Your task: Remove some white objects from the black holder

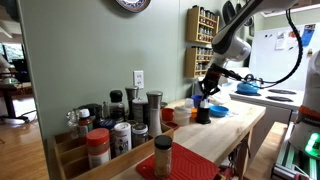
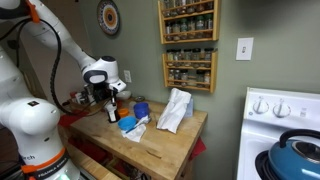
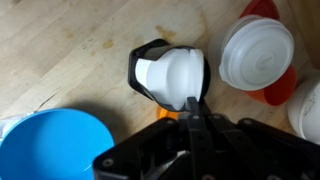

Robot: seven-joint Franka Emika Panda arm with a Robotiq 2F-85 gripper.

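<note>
The black holder (image 3: 140, 72) stands on the wooden table with white cup-like objects (image 3: 170, 78) stacked inside it. In the wrist view my gripper (image 3: 195, 104) has its fingers drawn together at the near rim, pinched on the edge of the white objects. In both exterior views the gripper (image 1: 205, 96) (image 2: 112, 98) hangs straight over the holder (image 1: 203, 115), at the holder's top. Whether the holder wall is also pinched cannot be told.
A blue bowl (image 3: 55, 145) (image 1: 218, 110) sits beside the holder. A white lid on an orange cup (image 3: 257, 52) is on its other side. Spice jars and a metal shaker (image 1: 153, 110) crowd one table end. A white cloth (image 2: 175, 110) lies on the table.
</note>
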